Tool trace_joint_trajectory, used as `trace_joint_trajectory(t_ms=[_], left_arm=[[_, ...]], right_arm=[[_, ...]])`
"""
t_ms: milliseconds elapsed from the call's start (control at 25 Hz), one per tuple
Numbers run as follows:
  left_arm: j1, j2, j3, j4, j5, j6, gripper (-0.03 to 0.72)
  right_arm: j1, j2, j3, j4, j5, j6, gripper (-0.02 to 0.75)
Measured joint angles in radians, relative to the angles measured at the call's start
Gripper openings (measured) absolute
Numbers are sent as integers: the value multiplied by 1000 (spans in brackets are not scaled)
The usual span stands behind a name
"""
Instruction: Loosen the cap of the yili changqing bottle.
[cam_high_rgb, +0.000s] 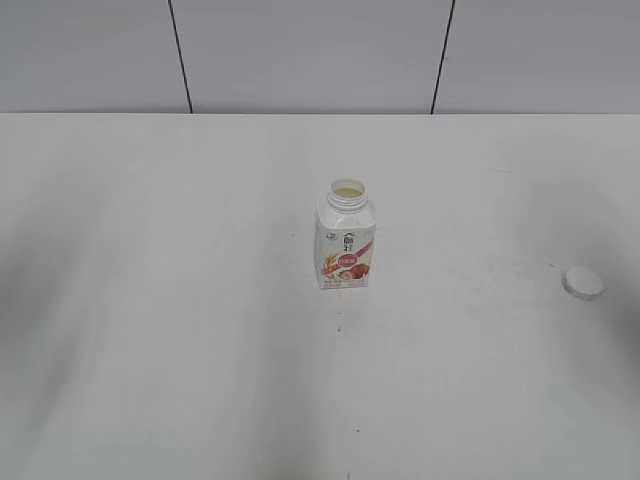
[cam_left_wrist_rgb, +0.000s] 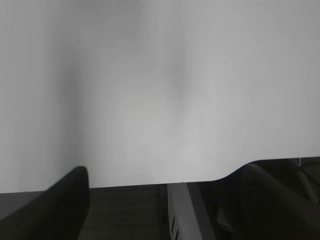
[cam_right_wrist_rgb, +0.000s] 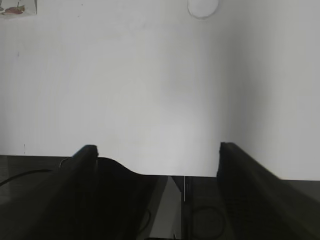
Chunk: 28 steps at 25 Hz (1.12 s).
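Neither arm shows up in the exterior view at all, so the wrist cameras are all there is for pose. The right gripper (cam_right_wrist_rgb: 157, 155) hangs back over the near edge of the desk (cam_right_wrist_rgb: 150, 90), camera looking forward along the top. Its two dark fingers (cam_right_wrist_rgb: 85, 160) are spread wide with bare desk between them, pinching nothing. The left gripper is open too: one dark finger (cam_left_wrist_rgb: 75, 185) pokes in at the lower left of its view, the other one is against the dark stuff at the lower right, so that one is spread as well. It's also looking across blank desk, past the edge.

The yili changqing bottle (cam_high_rgb: 345, 240) stands upright around the middle of the desk, pink-red label facing the camera, and its neck is open, with pale liquid visible inside. The cap (cam_high_rgb: 583, 282) lies flat on the desk well off to the right of it, not touching anything.

In the right wrist view the cap (cam_right_wrist_rgb: 202, 7) is clipped by the top edge, and only a sliver of the bottle (cam_right_wrist_rgb: 17, 7) peeks in at the top left corner. The left wrist view is blurry and shows neither.
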Motion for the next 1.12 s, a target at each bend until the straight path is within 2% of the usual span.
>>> trace_joint_trajectory(t_ms=[240,520,800,1120], left_arm=[[0,-350,159,6,-9,28,562],[0,-696,281,-23,-36,82,562],[0,-950,351,-77,-72,117,562],[0,-1147,378,-78,-132,120,562]], right_arm=[[0,-299,139,0,0,-6,582],[0,-572,284,0,0,-17,582],[0,-777,426,-1,-11,-80,582],[0,-1045,434,-9,-30,-89,582]])
